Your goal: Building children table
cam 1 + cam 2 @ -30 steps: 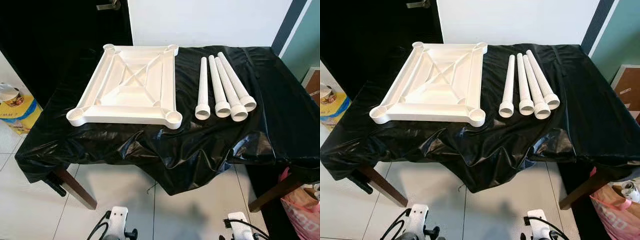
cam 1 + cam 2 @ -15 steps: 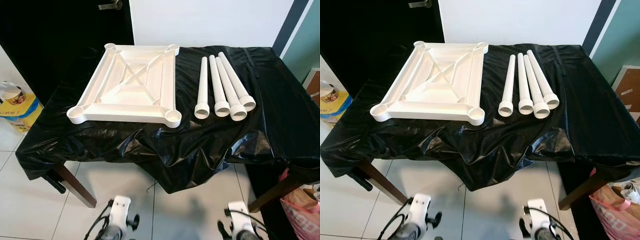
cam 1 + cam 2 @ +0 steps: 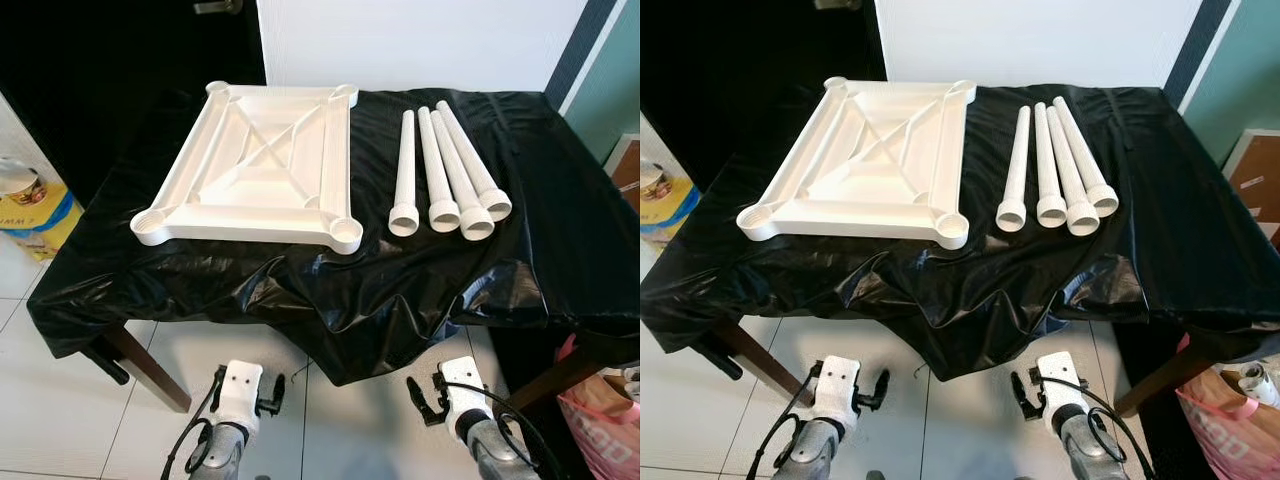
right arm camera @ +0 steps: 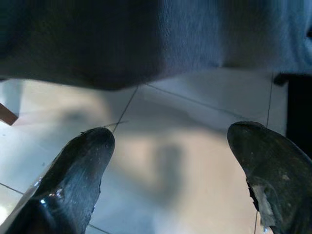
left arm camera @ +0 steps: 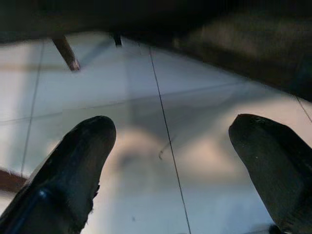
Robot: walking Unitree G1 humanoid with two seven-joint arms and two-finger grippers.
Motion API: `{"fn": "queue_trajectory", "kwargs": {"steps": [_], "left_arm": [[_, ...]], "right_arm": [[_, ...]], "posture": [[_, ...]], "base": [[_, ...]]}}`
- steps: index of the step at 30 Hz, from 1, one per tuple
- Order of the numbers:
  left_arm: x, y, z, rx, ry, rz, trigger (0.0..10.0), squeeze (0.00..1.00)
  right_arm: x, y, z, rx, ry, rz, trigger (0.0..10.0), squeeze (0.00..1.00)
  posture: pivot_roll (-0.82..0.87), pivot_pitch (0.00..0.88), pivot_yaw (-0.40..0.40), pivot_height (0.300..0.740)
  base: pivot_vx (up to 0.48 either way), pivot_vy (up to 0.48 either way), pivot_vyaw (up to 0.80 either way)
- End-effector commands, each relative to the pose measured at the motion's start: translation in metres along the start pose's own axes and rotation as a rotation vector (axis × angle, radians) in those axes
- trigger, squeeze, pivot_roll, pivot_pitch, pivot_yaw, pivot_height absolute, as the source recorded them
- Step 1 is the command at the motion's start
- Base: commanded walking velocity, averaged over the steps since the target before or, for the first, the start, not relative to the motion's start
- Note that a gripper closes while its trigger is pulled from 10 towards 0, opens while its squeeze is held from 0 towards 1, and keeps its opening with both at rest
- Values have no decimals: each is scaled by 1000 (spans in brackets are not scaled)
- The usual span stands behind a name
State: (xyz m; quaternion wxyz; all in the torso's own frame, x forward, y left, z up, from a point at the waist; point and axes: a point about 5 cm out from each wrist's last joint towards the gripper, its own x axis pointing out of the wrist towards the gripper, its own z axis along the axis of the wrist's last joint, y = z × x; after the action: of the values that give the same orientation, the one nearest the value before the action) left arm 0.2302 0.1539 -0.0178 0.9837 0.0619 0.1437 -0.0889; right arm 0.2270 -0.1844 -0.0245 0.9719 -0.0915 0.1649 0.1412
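Observation:
A white square tabletop (image 3: 250,165) lies upside down on the left half of the black-covered table, with a round socket at each corner. Several white tube legs (image 3: 447,175) lie side by side to its right, flared ends towards me. Both arms are low in front of the table, above the floor. My left gripper (image 5: 170,141) is open, its two black fingers (image 5: 78,161) wide apart over white tiles. The right gripper (image 4: 170,146) is open too, pointing under the hanging black cover. In the left eye view the left wrist (image 3: 240,388) and right wrist (image 3: 460,385) sit below the table's front edge.
A black plastic sheet (image 3: 400,285) drapes over the wooden table, whose legs (image 3: 150,370) stand at the front corners. A yellow box with a cup (image 3: 30,205) sits on the floor at the left. A pink bag (image 3: 600,405) is at the right.
Both wrists have risen from the bottom edge further into the head views, closer to the table's front. The tabletop and legs have not moved.

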Motion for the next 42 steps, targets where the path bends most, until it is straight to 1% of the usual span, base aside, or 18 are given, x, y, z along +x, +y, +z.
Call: {"fn": "queue_trajectory", "kwargs": {"steps": [1,2,3,6,7,8,9,10,13,14,15,18,23,26,31,34,39,42], "left_arm": [[-6,-24,5,-10,-18,-481,10000,773],[-7,-26,12,-10,-38,-521,10000,0],[-7,-26,12,-10,-38,-521,10000,0],[-12,-31,38,59,-103,-655,10000,0],[-12,-31,38,59,-103,-655,10000,0],[-16,-33,47,78,-114,-705,10000,0],[-16,-33,47,78,-114,-705,10000,0],[-20,-34,58,95,-127,-745,10000,0],[-23,-35,65,105,-133,-772,10000,0],[-26,-35,74,110,-145,-802,10000,0],[-26,-35,74,110,-145,-802,10000,0],[-33,-33,108,103,-206,-861,10000,0],[-32,-28,128,104,-254,-873,10000,0],[-23,-17,145,74,-303,-763,10000,0],[-18,-10,157,32,-319,-699,10000,0],[-4,2,170,-33,-334,-533,10000,0],[6,8,173,-59,-321,-415,10000,0],[18,16,178,-98,-334,-277,10000,0]], "right_arm": [[-2,3,1,-13,-16,59,10000,1000],[-3,4,4,-24,-35,92,10000,1000],[-3,4,4,-24,-35,92,10000,1000],[-3,2,21,-20,-103,209,10000,1000],[-3,2,21,-20,-103,209,10000,1000],[-4,1,30,-25,-139,258,10000,1000],[-4,1,30,-25,-139,258,10000,1000],[-5,1,41,-30,-174,310,10000,945],[-7,2,49,-33,-197,346,10000,945],[-7,2,58,-43,-222,383,10000,0],[-7,2,58,-43,-222,383,10000,0],[-8,-2,91,-49,-306,447,10000,0],[-6,-7,111,-6,-350,442,10000,0],[-1,-11,130,40,-410,367,10000,0],[2,-11,142,92,-448,308,10000,0],[9,-12,151,162,-485,159,10000,0],[14,-12,159,221,-519,41,10000,0],[21,-12,166,285,-534,-55,10000,0]], "posture": [[-6,0,-1,740],[-7,0,1,740],[-7,0,1,740],[-10,0,6,740],[-10,0,6,740],[-12,0,10,740],[-12,0,10,740],[-13,0,13,740],[-13,0,13,740],[-13,0,17,740],[-13,0,17,740],[-11,0,22,740],[-10,0,23,740],[-6,0,26,740],[-5,0,29,740],[-7,0,35,740],[-8,0,39,740],[-9,0,40,740]], "base": [[0,0,0],[0,0,0],[0,0,0],[0,0,0],[0,0,0],[0,0,0],[0,0,0],[0,0,0],[0,0,0],[0,0,0],[0,0,0],[0,0,0],[0,0,0],[0,0,0],[0,0,0],[0,0,0],[0,0,0],[0,0,0]]}}
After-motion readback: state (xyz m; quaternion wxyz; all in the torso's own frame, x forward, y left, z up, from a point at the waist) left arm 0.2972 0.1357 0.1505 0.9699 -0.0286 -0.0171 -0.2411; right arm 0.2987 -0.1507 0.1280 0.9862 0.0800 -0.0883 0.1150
